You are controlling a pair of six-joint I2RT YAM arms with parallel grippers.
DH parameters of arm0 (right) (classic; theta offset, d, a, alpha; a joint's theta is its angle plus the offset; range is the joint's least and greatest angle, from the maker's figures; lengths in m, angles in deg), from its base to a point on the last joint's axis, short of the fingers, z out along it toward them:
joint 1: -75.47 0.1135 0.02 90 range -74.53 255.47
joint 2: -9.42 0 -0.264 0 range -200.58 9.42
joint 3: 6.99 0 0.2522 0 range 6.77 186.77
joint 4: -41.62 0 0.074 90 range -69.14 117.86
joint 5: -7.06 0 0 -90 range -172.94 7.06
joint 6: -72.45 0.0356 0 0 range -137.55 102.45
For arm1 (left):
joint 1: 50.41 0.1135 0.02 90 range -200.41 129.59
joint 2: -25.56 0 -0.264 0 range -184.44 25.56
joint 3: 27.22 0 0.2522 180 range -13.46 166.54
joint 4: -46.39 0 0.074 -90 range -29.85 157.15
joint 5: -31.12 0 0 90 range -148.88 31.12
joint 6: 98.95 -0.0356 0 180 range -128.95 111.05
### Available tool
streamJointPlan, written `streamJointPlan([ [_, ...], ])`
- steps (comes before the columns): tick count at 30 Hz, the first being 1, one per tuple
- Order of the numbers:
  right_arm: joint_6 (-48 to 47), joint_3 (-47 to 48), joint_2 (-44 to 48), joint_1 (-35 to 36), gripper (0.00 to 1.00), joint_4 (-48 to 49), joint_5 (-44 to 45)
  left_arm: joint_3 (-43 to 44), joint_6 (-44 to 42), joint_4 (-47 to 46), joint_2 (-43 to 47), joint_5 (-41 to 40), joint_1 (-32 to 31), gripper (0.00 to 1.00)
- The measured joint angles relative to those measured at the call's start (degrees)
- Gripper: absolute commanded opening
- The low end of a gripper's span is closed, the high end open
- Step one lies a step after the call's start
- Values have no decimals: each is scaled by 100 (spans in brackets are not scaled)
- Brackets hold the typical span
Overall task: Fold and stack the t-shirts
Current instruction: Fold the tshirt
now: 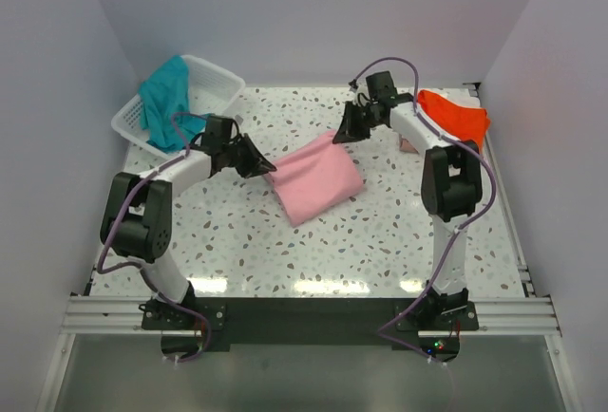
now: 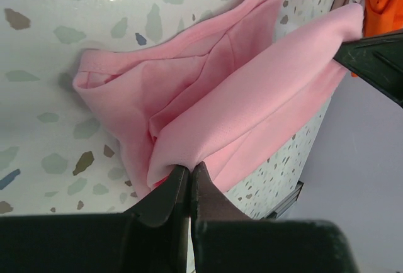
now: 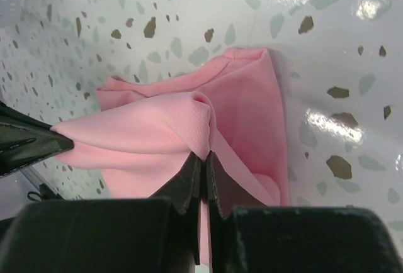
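Note:
The light pink t-shirt [image 1: 317, 179] lies partly folded mid-table. My left gripper [image 1: 267, 166] is shut on its left corner, seen in the left wrist view [image 2: 190, 167] with the cloth [image 2: 208, 109] stretched away from it. My right gripper [image 1: 339, 134] is shut on the far corner, seen in the right wrist view [image 3: 204, 156] with the pink cloth [image 3: 157, 128] pulled taut between both grippers. The bright orange t-shirt [image 1: 456, 115] lies at the back right. The teal t-shirt [image 1: 169, 99] hangs over the basket.
A white lattice basket [image 1: 214, 78] stands at the back left. White walls enclose the speckled table [image 1: 313, 251] on three sides. The metal rail [image 1: 304, 312] with the arm bases runs along the near edge.

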Motion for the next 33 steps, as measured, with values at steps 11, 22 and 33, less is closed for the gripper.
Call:
streamJointPlan([
  [11,13,490,-420,66,85,22,-33,118,-188,0,-116,-402,326,87],
  [22,-332,234,-376,-157,88,-11,-39,72,-509,96,-114,-588,68,93],
  [33,-658,-289,-343,-643,88,33,-796,-48,-560,11,-461,-483,-216,87],
])
